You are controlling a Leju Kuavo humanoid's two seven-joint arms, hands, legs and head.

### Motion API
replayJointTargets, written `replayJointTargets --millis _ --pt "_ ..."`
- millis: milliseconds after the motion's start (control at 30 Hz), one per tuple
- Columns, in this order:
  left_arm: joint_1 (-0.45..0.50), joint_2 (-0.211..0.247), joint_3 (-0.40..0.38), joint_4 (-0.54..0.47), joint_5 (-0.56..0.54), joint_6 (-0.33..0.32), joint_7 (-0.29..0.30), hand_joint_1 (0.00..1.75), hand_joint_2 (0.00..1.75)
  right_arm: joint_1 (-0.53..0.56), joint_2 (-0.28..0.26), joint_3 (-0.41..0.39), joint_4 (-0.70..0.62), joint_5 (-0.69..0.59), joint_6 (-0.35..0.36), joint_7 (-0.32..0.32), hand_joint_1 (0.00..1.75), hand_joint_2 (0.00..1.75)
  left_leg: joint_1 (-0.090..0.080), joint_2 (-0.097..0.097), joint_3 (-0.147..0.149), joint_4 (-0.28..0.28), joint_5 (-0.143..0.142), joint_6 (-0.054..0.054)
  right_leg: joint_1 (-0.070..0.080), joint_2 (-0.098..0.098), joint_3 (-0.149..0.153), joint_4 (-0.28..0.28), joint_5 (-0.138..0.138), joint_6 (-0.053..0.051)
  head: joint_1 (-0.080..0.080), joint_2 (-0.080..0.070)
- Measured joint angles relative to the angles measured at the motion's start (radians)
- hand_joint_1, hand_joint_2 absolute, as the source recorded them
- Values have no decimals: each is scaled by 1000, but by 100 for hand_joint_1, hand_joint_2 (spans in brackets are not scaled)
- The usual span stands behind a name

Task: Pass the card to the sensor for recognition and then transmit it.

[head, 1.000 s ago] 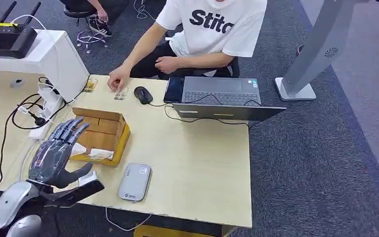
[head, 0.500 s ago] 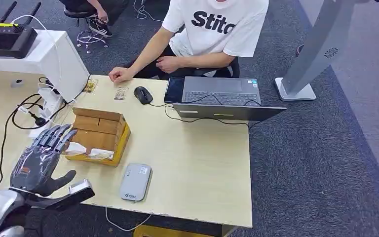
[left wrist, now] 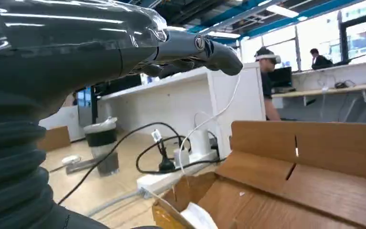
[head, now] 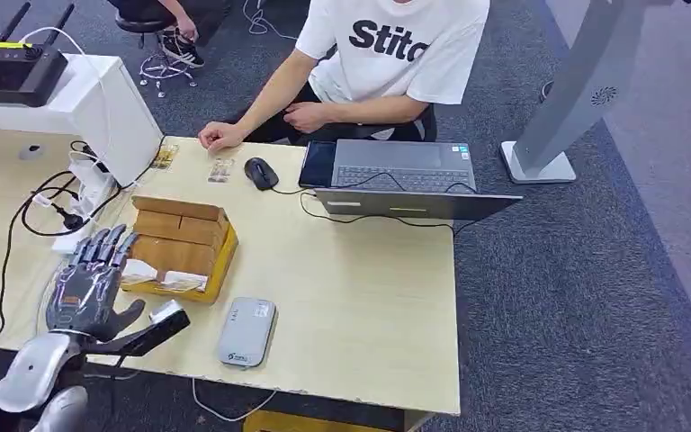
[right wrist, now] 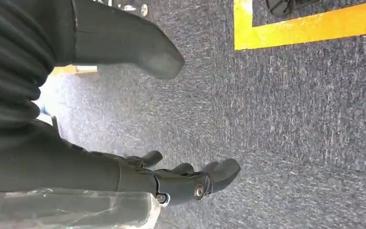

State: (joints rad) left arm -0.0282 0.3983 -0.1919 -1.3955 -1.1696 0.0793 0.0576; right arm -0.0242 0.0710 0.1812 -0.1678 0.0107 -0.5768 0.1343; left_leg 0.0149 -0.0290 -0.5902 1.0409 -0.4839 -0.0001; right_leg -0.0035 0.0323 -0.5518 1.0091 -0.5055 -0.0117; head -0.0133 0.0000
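My left hand [head: 90,281] hovers open over the table's near left corner, fingers spread toward the left end of an open cardboard box [head: 183,245]. White cards [head: 139,271] lie in the box's near side. The grey flat sensor [head: 246,331] lies right of my hand, near the front edge. In the left wrist view my fingers [left wrist: 190,47] reach out above the box [left wrist: 295,167], with a white card [left wrist: 198,215] well below them. My right hand [right wrist: 138,179] hangs open over the grey carpet, holding nothing.
A person in a white shirt sits at the far side, one hand [head: 220,136] resting on the table edge beside small cards [head: 220,169]. A mouse [head: 260,172], a phone [head: 318,164] and a laptop [head: 405,175] stand there. A power strip with cables [head: 81,202] lies left of the box.
My left hand dropped back toward me, then came forward again, lower and closer to the box's left end. The person's hand drew off the small card to the table edge.
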Motion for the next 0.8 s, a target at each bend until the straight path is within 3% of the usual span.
replayJointTargets --millis 367,633,800 --pt "-29 -75 -19 95 20 0 -17 0 175 -1 0 6 0 13 0 -3 0 175 0 0 0 0 0 0 0 0 0 0 0 0 0 0" --pt "-34 -89 -24 131 24 2 -21 2 175 -1 0 9 0 21 -1 -3 0 175 0 0 0 0 0 0 0 0 0 0 0 0 0 0" --pt "-39 -88 -24 144 24 2 -21 14 175 -1 0 17 0 22 0 -3 0 175 0 0 0 0 0 0 0 0 0 0 0 0 0 0"
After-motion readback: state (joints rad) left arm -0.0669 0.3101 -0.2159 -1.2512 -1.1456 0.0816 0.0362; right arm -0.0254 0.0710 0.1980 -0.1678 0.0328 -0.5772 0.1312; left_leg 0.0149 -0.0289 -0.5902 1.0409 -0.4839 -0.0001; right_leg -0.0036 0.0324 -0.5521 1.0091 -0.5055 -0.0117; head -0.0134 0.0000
